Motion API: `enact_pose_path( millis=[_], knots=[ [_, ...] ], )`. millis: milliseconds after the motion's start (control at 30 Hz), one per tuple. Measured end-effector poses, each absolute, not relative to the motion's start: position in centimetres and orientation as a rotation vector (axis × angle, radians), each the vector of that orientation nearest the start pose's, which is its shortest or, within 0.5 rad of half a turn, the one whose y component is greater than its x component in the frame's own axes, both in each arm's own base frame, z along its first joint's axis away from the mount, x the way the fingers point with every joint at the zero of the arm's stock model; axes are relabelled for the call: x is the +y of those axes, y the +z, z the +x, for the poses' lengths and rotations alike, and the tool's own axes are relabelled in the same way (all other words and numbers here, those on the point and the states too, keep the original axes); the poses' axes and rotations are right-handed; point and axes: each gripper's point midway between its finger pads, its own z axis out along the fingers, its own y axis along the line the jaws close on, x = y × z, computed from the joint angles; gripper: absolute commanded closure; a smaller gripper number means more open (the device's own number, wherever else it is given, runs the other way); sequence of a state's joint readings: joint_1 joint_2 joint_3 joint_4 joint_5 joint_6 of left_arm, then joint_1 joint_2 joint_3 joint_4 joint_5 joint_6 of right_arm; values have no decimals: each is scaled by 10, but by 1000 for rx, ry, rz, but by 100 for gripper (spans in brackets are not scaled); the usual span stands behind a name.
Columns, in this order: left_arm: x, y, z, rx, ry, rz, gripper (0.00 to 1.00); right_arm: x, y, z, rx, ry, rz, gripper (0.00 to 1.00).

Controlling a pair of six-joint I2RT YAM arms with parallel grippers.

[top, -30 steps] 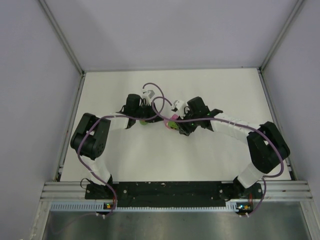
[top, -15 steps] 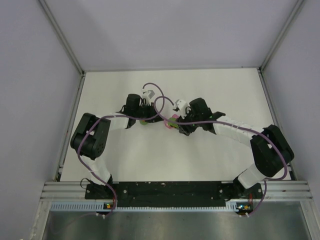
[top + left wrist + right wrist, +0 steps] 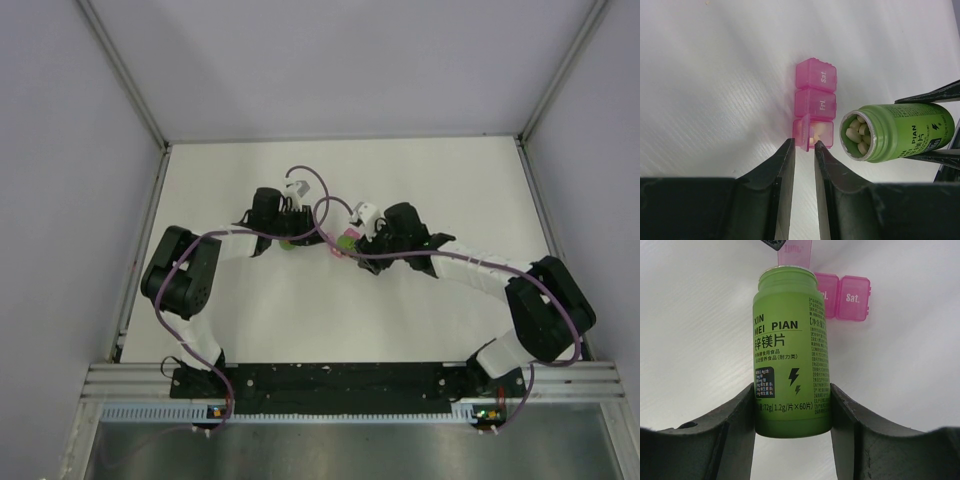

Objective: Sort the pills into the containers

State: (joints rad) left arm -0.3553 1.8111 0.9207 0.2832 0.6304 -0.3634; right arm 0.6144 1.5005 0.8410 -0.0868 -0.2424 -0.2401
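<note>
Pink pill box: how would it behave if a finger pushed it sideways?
The pill box is probably light thin plastic, likely to slide on the smooth table. Its low flat row of compartments makes tipping unlikely. The raised lid on its end compartment looks flimsy and may flex or swing shut.

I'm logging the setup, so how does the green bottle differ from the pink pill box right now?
The bottle is green, round and opaque; the pill box is pink, translucent, a row of square compartments. The bottle is clamped, tipped sideways, in the jaws of the right gripper; the pill box sits on the table. Both are open, one box lid up, showing pale pills.
</note>
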Motion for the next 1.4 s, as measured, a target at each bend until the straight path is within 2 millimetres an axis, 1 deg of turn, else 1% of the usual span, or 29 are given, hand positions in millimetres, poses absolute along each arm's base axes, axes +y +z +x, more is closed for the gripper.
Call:
enact_pose_path(
  millis=[167, 533, 667, 800, 1033, 1233, 1400],
  knots=[
    [-258, 68, 365, 2218, -1084, 373, 72, 249, 76, 296, 2053, 477, -1067, 100],
    [-258, 69, 366, 2211, -1076, 390, 69, 250, 83, 295, 2006, 493, -1031, 100],
    [-258, 68, 366, 2212, -1074, 394, 66, 250, 87, 295, 1983, 498, -1019, 100],
    [-258, 67, 365, 2217, -1073, 396, 60, 251, 93, 294, 1957, 507, -1009, 100],
    [-259, 70, 366, 2212, -1079, 405, 55, 250, 98, 293, 1926, 510, -995, 100],
    [-260, 78, 368, 2186, -1074, 423, 52, 249, 105, 294, 1903, 515, -974, 100],
    [-260, 91, 370, 2147, -1069, 445, 49, 249, 115, 296, 1882, 524, -948, 100]
  ],
)
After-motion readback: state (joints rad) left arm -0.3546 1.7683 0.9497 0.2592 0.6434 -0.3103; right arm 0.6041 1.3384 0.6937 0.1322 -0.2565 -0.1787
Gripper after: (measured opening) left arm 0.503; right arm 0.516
